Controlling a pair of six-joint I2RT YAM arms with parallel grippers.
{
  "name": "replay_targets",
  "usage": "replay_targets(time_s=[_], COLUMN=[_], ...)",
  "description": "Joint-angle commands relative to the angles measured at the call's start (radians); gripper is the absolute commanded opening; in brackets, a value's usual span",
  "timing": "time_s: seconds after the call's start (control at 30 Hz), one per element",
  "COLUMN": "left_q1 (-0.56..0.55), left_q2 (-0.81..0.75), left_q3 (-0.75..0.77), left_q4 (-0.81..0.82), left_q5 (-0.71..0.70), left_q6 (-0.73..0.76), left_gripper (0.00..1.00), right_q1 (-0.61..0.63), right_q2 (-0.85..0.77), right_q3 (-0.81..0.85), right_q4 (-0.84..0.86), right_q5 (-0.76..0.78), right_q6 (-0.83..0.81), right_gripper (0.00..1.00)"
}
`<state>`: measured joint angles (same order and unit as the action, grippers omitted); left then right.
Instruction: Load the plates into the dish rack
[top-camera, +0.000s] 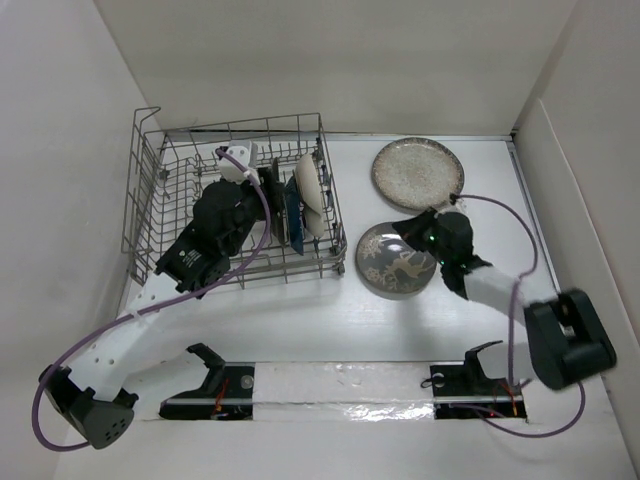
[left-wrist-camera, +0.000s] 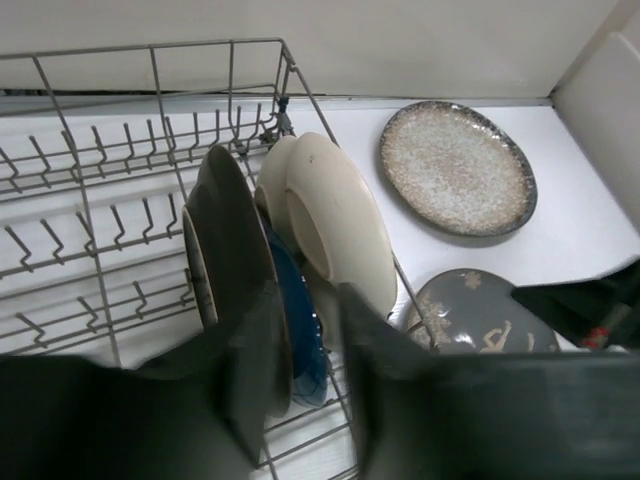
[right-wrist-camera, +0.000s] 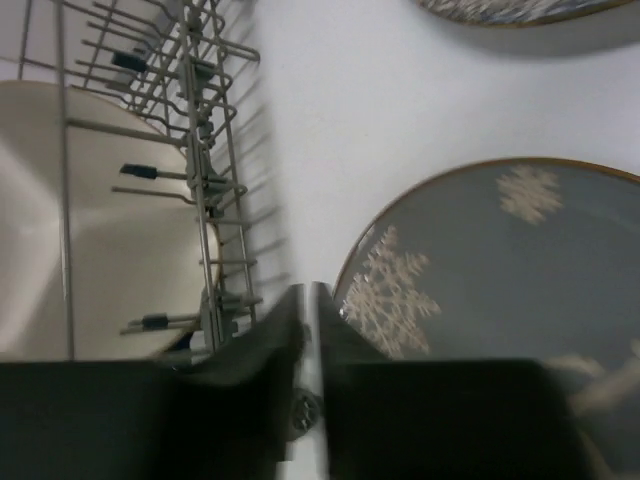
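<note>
Dish rack (top-camera: 180, 165): stands around the left claw (left-wrist-camera: 308, 295), which sits inside its right end; speckled grey-beige plate (top-camera: 417, 172): flat on the table (top-camera: 300, 320), beyond the right claw (right-wrist-camera: 312, 295) and apart from it; grey plate with white deer design (top-camera: 395, 262): flat, its rim at that claw's tips; cream plate (left-wrist-camera: 340, 215): on edge in the rack, just right of the left claw; dark plate (left-wrist-camera: 225, 220): on edge between its fingers; dark blue dish (left-wrist-camera: 298, 310): on edge, just right of them. Left claw: fingers apart astride the dark plate, grip not determinable; right claw: fingers fully together, the rim is not pinched.
</note>
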<state>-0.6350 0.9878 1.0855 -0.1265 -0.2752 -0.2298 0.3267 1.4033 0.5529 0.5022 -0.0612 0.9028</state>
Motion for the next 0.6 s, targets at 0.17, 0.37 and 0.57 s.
replay_targets(time_s=[0.17, 0.37, 0.57], left_q1=[-0.005, -0.005, -0.005], left_q2=[-0.067, -0.057, -0.063], left_q3=[-0.029, -0.026, -0.026], left_q4=[0.087, 0.085, 0.084], left_q5=[0.004, 0.025, 0.03], left_q6=[0.0, 0.0, 0.004], left_gripper=[0.0, 0.07, 0.14], right_q1=[-0.142, -0.207, -0.216], right_q2=[-0.455, -0.497, -0.344], right_q3=[-0.243, -0.278, -0.185], right_q4=[-0.388, -0.445, -0.499], right_q5=[0.224, 0.236, 0.151], right_q6=[-0.044, -0.024, -0.059], right_gripper=[0.0, 0.71, 0.48])
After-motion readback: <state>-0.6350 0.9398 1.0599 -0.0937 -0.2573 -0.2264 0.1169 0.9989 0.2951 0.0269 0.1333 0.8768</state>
